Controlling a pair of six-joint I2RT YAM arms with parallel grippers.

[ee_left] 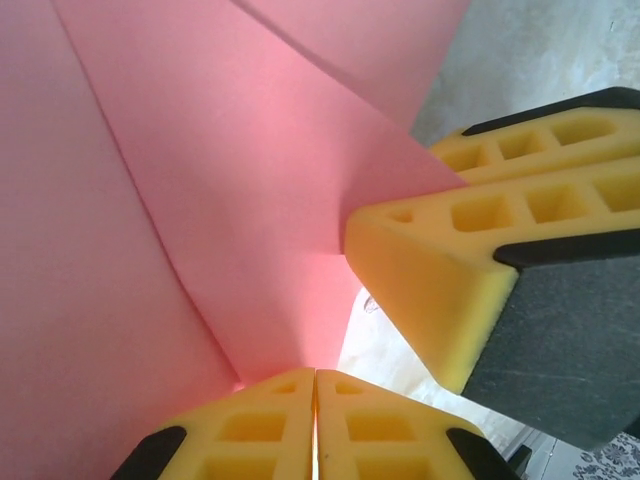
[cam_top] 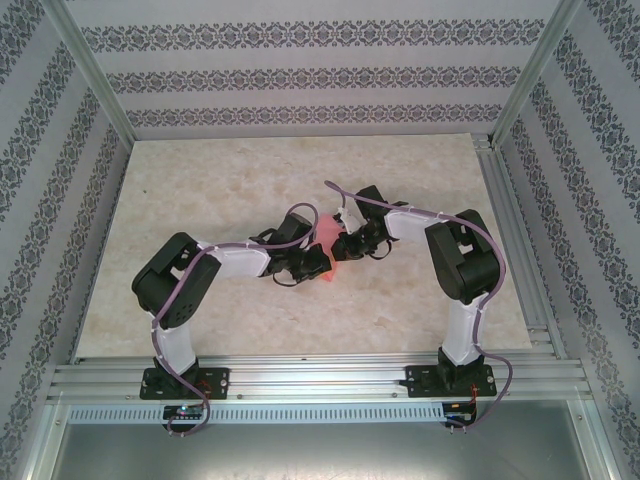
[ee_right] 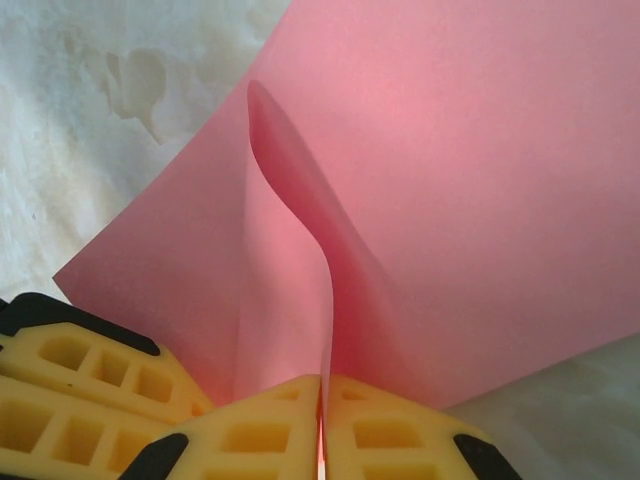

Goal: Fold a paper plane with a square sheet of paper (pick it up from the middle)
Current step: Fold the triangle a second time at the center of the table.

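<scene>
Seen from the top, the left arm [cam_top: 175, 285] and the right arm [cam_top: 462, 262] reach in and meet near the middle of the tabletop [cam_top: 200, 190]. One pink paper [cam_top: 326, 230] peeks out between them, mostly hidden. The left wrist view shows more. There the left jaws are pinched tight on the paper, which has long creases, and the right jaws hold it just beside them. The right wrist view shows the right jaws closed on the paper, with a bent fold rising from the pinch. That makes two arms, two pairs of jaws and one paper.
</scene>
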